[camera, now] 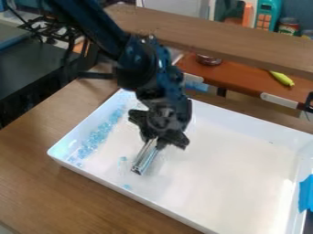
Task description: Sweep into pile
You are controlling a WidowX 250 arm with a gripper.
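Clearly, the pincer is closed on a silvery tool

Hand over white tray, gripping slanted metal tool; blue bits strewn along one wall, few near tool.

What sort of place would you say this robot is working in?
Probably a robotics lab with a mock kitchen: a black robot arm works over a white plastic-looking tray on a brown wooden table, with a small yellow banana-like object on the reddish-brown surface behind.
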